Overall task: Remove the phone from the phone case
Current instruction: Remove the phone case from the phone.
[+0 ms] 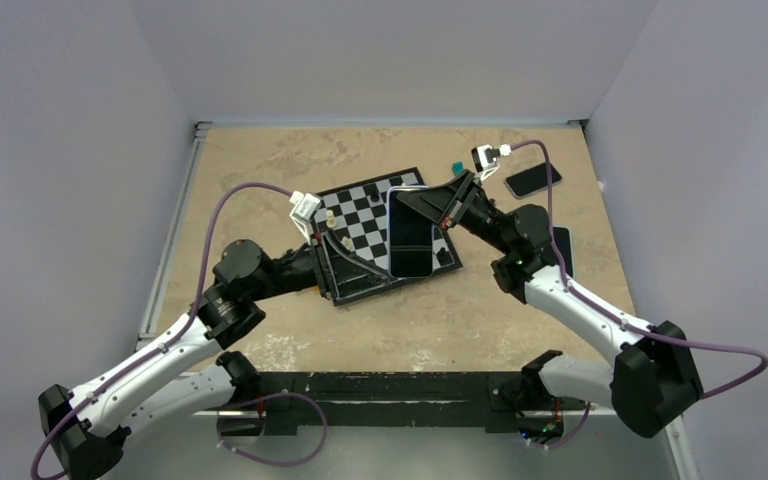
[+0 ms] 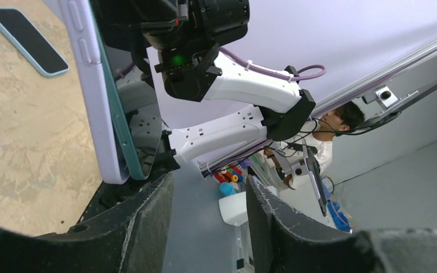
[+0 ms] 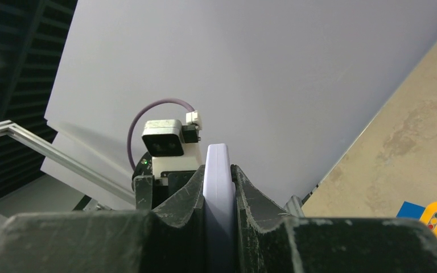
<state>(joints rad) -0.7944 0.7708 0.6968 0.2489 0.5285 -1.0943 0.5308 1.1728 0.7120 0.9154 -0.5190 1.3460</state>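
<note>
Right gripper [image 1: 440, 207] is pinched on one short end of the phone case [image 2: 93, 102]. In the right wrist view its fingers [image 3: 179, 196] press both flat faces of the lilac shell, whose rounded edge rises between them. The phone [image 1: 410, 235], dark screen upward, extends away from this gripper over the chessboard [image 1: 360, 205]. Both long edges and the far short end are unheld. Left gripper [image 2: 207, 183] is spread, with nothing between its jaws. The free corner of the case lies just outside one jaw; whether they touch cannot be told. A yellow toy and a blue piece lie beside the board on the left gripper's side. A second phone [image 1: 533, 180] lies flat behind the right gripper's wrist, well apart.
</note>
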